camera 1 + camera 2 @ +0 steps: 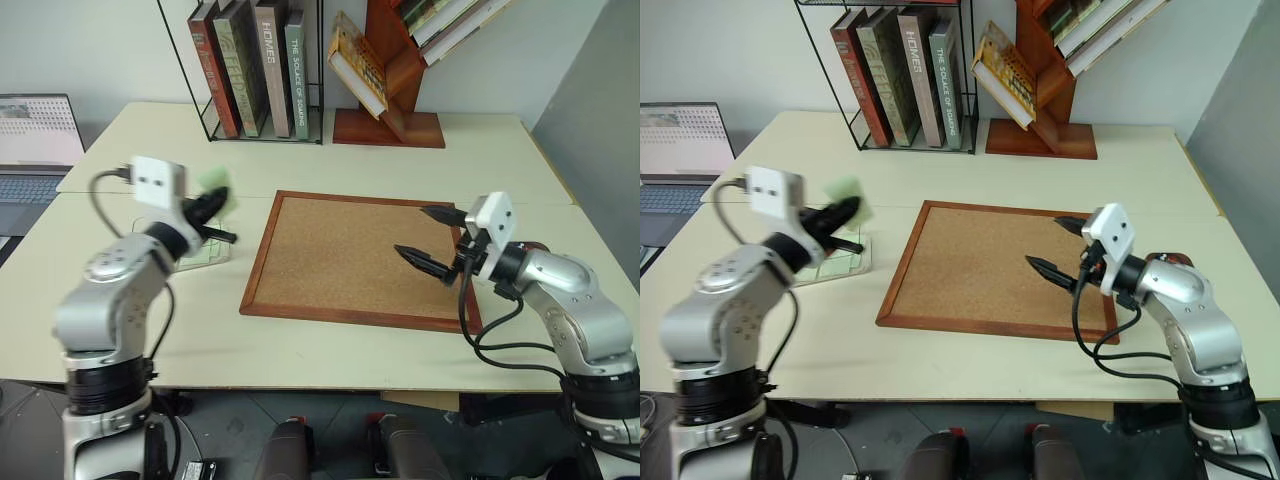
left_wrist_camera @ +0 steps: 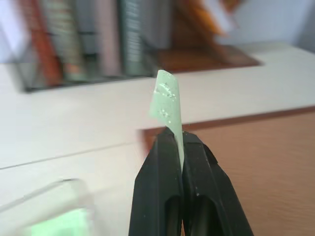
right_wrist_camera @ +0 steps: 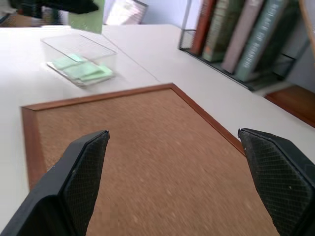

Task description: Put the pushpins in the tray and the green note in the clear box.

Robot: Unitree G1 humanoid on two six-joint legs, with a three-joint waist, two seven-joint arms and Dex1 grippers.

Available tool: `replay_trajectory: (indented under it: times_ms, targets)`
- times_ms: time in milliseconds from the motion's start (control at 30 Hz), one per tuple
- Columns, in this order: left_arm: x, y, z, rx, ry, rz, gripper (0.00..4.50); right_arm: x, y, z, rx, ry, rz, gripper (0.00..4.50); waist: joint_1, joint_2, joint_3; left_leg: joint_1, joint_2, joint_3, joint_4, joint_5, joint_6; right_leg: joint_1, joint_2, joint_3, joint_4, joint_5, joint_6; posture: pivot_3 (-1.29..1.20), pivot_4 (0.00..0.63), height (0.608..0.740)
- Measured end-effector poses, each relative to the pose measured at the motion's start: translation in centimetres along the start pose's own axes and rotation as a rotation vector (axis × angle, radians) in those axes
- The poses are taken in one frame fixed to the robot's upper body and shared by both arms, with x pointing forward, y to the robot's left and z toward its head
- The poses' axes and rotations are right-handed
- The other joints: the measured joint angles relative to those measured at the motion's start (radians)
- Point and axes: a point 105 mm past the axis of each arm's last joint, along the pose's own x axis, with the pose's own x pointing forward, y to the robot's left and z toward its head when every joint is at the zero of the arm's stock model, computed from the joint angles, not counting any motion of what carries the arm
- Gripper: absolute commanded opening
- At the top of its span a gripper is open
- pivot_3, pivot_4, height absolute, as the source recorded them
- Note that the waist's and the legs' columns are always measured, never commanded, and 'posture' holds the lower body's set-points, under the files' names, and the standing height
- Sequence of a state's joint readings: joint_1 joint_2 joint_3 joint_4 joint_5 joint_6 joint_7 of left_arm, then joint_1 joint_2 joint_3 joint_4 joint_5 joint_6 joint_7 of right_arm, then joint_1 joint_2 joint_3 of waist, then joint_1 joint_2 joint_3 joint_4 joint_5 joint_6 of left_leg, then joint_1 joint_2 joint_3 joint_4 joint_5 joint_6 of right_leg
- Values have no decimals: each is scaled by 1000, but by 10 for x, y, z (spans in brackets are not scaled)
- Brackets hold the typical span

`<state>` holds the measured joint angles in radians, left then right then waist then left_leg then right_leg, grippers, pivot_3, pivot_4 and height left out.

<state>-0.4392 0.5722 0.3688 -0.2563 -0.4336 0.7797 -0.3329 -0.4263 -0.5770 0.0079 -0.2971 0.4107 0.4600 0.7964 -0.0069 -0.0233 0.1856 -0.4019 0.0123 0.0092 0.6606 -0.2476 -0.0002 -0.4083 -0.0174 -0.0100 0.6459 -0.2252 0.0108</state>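
Green paper is showing between the left gripper's (image 2: 179, 147) pinched fingers: the green note (image 2: 166, 101) is standing upright in that grip, held in the air just above the clear box (image 3: 81, 61), where other green slips are already lying. So the step in hand looks like delivering the note; next it calls for lowering over the box's open top and letting go. Over the cork board (image 1: 350, 255), the right gripper (image 1: 432, 238) is hovering with fingers spread wide, holding nothing.
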Motion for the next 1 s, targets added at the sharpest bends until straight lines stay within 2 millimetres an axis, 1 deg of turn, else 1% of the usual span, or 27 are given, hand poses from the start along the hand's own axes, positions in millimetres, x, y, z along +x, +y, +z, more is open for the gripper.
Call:
replay_trajectory:
  times_ms: [67, 100, 167, 233, 367, 433, 467, 500, 567, 600, 633, 733, 767, 833, 867, 933, 1000]
  targets:
    - [-9, 22, -3, 29, 28, 91, 0, 9, 6, 4, 3, -10, 61, 4456, 2, 0, 0, 0, -1, 0, -1, 0, 0, 0, -1, 0, 0, 0, 0, 0, 150, 740]
    - [-13, 31, -8, 26, 49, 131, 0, 13, 8, 4, 7, -7, 85, 4456, 4, 0, 0, 0, -1, 0, -1, 0, 0, 0, -2, 0, -1, 0, 0, 0, 150, 740]
    - [-14, 42, -18, 8, 90, 186, 0, 20, 12, 4, 20, -11, 120, 4456, 10, -1, 1, -1, -1, -1, 0, 0, 0, 0, -2, -1, -1, 0, 0, 0, 150, 740]
    - [-13, 50, -28, -13, 126, 215, 0, 28, 18, 3, 27, -7, 166, 4456, 12, -1, 1, -1, -2, -1, 0, 0, 0, 0, -3, -1, 0, 0, 0, 0, 150, 740]
    - [-11, 60, -46, -52, 179, 269, 0, 34, 31, -4, 34, 19, 231, 4456, 11, -2, 1, -1, -1, 0, 0, 0, 0, 0, -3, 0, 0, 0, 0, 0, 150, 740]
    - [-11, 62, -51, -62, 194, 280, 406, 36, 32, -6, 30, 28, 235, 4500, 10, -2, 1, -1, -1, -1, 0, 0, 0, -1, -3, -1, 0, 0, 0, 0, 150, 740]
    - [-10, 62, -52, -68, 198, 281, 484, 36, 33, -7, 28, 32, 238, 4500, 10, -2, 1, -1, -1, -1, 0, 0, 0, -1, -3, -1, 0, 0, 0, 0, 150, 740]
    - [-9, 61, -53, -73, 199, 279, 690, 36, 34, -7, 23, 38, 238, 4500, 10, -2, 1, -1, -1, -1, 0, 0, 0, -1, -3, -1, 0, 0, 0, 0, 150, 740]
    - [-7, 60, -53, -71, 196, 274, 1243, 37, 34, -8, 16, 45, 238, 4500, 10, -2, 1, -1, -1, 0, 0, 0, 0, -1, -3, 0, 0, 0, 0, 0, 150, 740]
    - [-6, 59, -52, -67, 190, 272, 1416, 37, 35, -8, 17, 48, 240, 4500, 8, -2, 1, -1, -1, 0, 0, 0, 0, -1, -4, 0, 0, 0, 0, 0, 150, 740]
    - [-6, 59, -51, -65, 186, 272, 1482, 37, 35, -9, 21, 53, 240, 4500, 7, -2, 1, -1, -1, 0, 0, 0, 0, -1, -4, 0, 0, 0, -1, 0, 150, 740]
    - [-4, 57, -51, -54, 193, 269, 2078, 37, 36, -8, 18, 57, 244, 4500, 8, -2, 1, -1, -1, 0, 0, 0, 0, -1, -4, -1, 0, 0, -1, 0, 150, 740]
    - [-4, 57, -52, -49, 196, 268, 2182, 37, 37, -8, 19, 59, 245, 4500, 8, -2, 1, -1, -1, 0, 0, 0, 0, -1, -4, 0, 0, 0, -1, 0, 150, 740]
    - [-3, 57, -52, -47, 197, 276, 2627, 36, 37, -9, 23, 65, 246, 4500, 7, -2, 1, -1, -1, 0, 0, 0, 0, -1, -4, 0, 0, 0, -1, 0, 150, 740]
    - [-3, 57, -51, -44, 195, 281, 2748, 36, 37, -9, 24, 68, 246, 4500, 7, -2, 1, -1, -1, 0, 0, 0, 0, -1, -4, -1, 0, 0, -1, 0, 150, 740]
    - [-2, 56, -48, -28, 186, 279, 2748, 37, 37, -9, 23, 70, 244, 4500, 8, -2, 1, -1, -1, 0, 0, 0, 0, -1, -4, -1, 0, 0, -1, 0, 150, 740]
    - [1, 49, -43, 3, 164, 258, 2748, 37, 36, -10, 20, 73, 238, 4500, 8, -2, 1, -2, -1, 0, 0, 0, 0, -1, -4, -1, 0, 0, -1, 0, 150, 740]
